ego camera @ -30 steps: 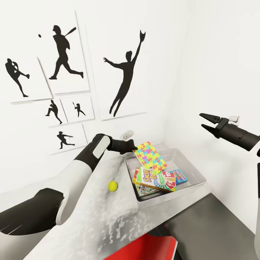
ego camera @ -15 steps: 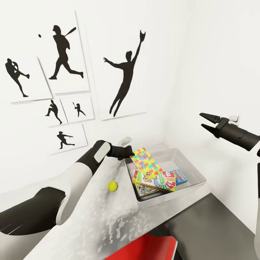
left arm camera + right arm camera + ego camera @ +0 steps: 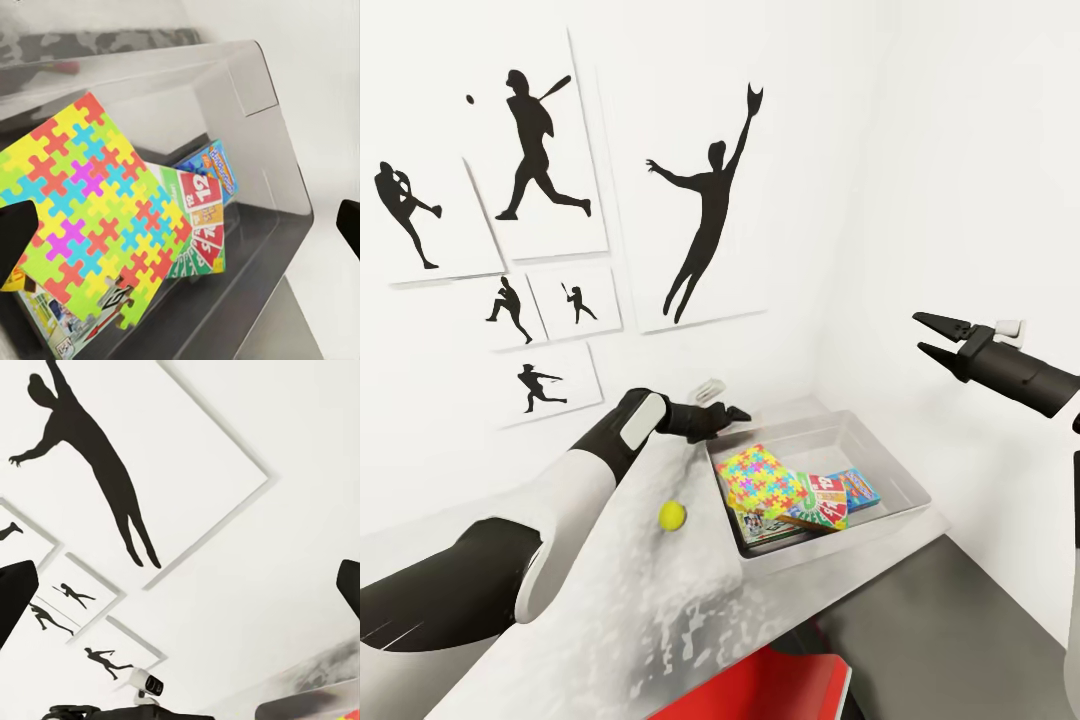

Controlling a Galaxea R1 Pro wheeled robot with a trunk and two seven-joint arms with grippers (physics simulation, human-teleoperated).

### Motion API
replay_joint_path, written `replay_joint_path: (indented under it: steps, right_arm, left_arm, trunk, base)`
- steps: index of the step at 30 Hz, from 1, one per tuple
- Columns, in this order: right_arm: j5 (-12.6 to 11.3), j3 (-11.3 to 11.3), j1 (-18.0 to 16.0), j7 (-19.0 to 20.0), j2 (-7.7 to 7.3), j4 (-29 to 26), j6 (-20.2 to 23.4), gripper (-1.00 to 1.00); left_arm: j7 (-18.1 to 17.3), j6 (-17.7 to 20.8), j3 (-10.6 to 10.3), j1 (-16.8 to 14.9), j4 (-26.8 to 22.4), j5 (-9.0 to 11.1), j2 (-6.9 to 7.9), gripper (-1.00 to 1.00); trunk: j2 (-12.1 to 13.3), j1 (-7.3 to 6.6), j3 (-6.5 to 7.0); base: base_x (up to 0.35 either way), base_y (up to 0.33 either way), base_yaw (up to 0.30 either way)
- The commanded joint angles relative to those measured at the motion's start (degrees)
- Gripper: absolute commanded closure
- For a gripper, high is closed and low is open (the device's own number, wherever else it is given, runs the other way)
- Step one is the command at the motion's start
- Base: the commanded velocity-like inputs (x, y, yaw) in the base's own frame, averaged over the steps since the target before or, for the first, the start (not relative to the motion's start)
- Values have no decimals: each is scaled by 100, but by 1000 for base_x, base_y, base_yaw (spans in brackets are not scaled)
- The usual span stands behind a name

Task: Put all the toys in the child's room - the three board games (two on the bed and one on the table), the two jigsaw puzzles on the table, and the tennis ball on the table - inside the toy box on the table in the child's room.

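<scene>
My left gripper [image 3: 732, 411] is spread wide and holds nothing, just beyond the far left corner of the toy box [image 3: 890, 460]. The jigsaw puzzle [image 3: 762, 478] lies apart from it, tilted on the board games [image 3: 822, 500] inside that box (in my left wrist view it covers part of the Skip-Bo box [image 3: 196, 225]). The tennis ball [image 3: 672, 515] sits on the table [image 3: 660, 610], left of the box. My right gripper [image 3: 927, 335] hangs open and empty, high to the right.

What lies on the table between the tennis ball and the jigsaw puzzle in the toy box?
In the head view, only bare marbled table and the toy box's left rim separate the tennis ball from the jigsaw puzzle.
</scene>
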Motion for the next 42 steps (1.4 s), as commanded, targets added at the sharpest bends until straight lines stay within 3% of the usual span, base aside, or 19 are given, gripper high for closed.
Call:
replay_joint_path:
  steps: [1, 5, 7, 8, 9, 10, 11, 13, 14, 19, 21, 24, 26, 32, 36, 42]
  right_arm:
    - [61, -8, -8, 60, 1, 1, 25, -100]
    - [58, -8, -6, 60, 1, 1, 25, -100]
    - [56, -4, -7, 60, -3, 1, 25, -100]
    - [55, -2, -7, 60, -4, 1, 25, -100]
    - [50, -1, -8, 64, -4, 1, 25, -100]
    - [49, -1, -8, 67, -4, 1, 25, -100]
    - [45, 0, -4, 75, -6, 1, 25, -100]
    - [38, 2, -2, 98, -3, -5, 25, -100]
    - [36, 2, -2, 106, -2, -9, 25, -100]
    - [-31, -5, 259, 200, -20, -154, 25, -100]
    - [-159, -4, 520, 327, -47, -197, 25, -100]
    - [-287, -5, 867, 514, -59, -215, 25, -100]
    - [-341, -30, 1270, 767, -65, -222, 25, -100]
    - [-360, -364, 2286, 1791, -10, -242, 25, -100]
    - [-328, -470, 2933, 2400, 49, -251, 25, -100]
    - [-303, -524, 3217, 2577, 157, -334, -91, -100]
  left_arm:
    - [-45, 8, 1, -6, -5, -48, 0, -100]
    - [-152, 15, 6, -6, -94, -41, 0, -100]
    - [-421, 114, 5, -5, -224, -42, 0, -100]
    - [-611, 223, 5, -2, -302, -41, 97, -100]
    - [-970, 397, 0, 5, -430, -40, 440, -100]
    - [-1105, 444, -1, 11, -474, -40, 564, -100]
    - [-1572, 546, -5, 39, -563, -37, 970, -100]
    - [-2317, 606, -14, 175, -623, -40, 1565, -100]
    - [-2509, 613, -16, 242, -632, -42, 1706, -100]
    - [-4321, 504, -6, 1266, -658, -62, 3116, -100]
    - [-4973, 291, -5, 1666, -653, -64, 3567, -100]
    - [-5515, 59, -5, 1971, -643, -70, 3832, -100]
    - [-5831, -100, -5, 2203, -585, -76, 3955, -100]
    - [-6060, -372, 5, 2448, -386, -68, 4038, -100]
    - [-6092, -419, 32, 2481, -358, -69, 4066, -100]
    - [-6095, -437, 41, 2495, -345, -67, 4123, -100]
  trunk:
    - [-12, 4, -12]
    - [-12, 4, -12]
    - [-12, 4, -12]
    - [-12, 4, -12]
    - [-12, 4, -12]
    - [-12, 4, -12]
    - [-12, 4, -12]
    - [-12, 4, -12]
    - [-12, 4, -12]
    - [-12, 4, -12]
    - [-12, 4, -12]
    - [-12, 4, -12]
    - [-12, 4, -12]
    - [-12, 4, -12]
    - [-12, 4, -9]
    - [-12, 4, 9]
  base:
    - [0, 0, 0]
    - [0, 0, 0]
    - [0, 0, 0]
    - [0, 0, 0]
    - [0, 0, 0]
    - [0, 0, 0]
    - [0, 0, 0]
    - [0, 0, 0]
    - [0, 0, 0]
    - [-9, 0, 0]
    - [-101, 0, 0]
    - [-104, 0, 0]
    - [-43, 0, 0]
    - [-34, 4, 0]
    - [-178, 101, 0]
    - [-110, 56, 0]
